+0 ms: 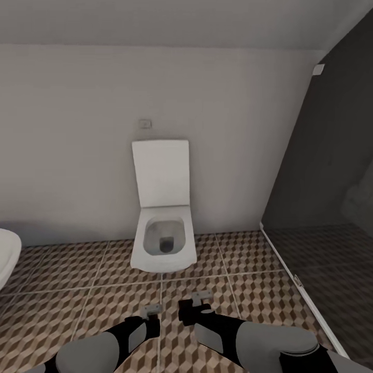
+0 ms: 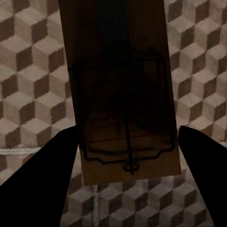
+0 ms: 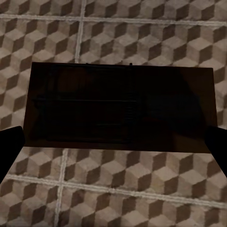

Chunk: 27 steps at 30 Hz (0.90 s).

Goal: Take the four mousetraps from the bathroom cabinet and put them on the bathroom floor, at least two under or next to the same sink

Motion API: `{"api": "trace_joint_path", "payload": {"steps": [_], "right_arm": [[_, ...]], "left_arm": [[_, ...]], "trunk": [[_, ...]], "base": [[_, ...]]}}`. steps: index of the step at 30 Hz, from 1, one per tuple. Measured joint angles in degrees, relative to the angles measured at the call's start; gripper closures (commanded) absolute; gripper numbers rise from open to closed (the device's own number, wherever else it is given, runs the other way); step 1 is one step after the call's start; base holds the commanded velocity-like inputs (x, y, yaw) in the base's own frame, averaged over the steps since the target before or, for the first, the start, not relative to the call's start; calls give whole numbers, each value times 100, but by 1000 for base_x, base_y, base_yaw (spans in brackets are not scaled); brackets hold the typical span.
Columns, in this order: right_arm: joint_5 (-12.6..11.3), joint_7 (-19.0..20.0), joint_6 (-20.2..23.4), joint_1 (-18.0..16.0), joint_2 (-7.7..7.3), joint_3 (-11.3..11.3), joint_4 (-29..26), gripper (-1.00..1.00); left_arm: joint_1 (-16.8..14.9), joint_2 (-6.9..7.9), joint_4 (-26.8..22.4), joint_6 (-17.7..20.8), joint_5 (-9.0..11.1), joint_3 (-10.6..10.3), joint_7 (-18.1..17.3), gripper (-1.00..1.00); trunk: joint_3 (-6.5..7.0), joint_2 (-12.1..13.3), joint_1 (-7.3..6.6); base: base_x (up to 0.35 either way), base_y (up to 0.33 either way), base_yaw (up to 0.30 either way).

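Cube-tiled floor (image 1: 103,290), left claw's (image 2: 127,156) mousetrap (image 2: 123,94) seemingly lengthwise.

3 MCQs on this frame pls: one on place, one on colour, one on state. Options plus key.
1. Where does the toilet stand?
A. against the back wall, ahead of the arms
B. inside the shower
C. behind the robot

2. What colour is the bathroom floor?
A. plain white
B. brown-and-beige cube pattern
C. blue

3. What is the left gripper doing?
A. empty, wide open
B. holding a mousetrap
C. holding a towel

Key: 1 A, the head view shows it at the wall, lid up. 2 B, cube tiles with pale grout. 3 B, in the left wrist view a wooden board with wire spring sits between the fingers.
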Motion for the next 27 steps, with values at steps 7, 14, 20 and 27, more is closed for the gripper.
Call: {"api": "trace_joint_path", "payload": {"steps": [7, 14, 20, 27], "right_arm": [[-10, -4, 28, 0, 0, 2, 3, 100], [-20, -12, 75, 0, 0, 5, 10, 100], [-33, -99, 186, -1, 0, 11, 22, 100], [-40, -185, 409, -1, 0, 10, 13, 100]], "left_arm": [[0, 13, 3, -30, -1, -13, 143, 100], [0, 34, 3, -37, -1, -18, 166, 100], [0, 87, 8, -241, 9, -16, 183, 100], [0, 128, 6, -277, 14, -11, 285, 100]], "trunk": [[-126, -281, 154], [-251, -562, 305], [-359, -802, 439], [-485, -1083, 594]], "base": [[12, -6, 0], [210, 0, 0], [193, 0, 0], [22, 0, 0]]}}
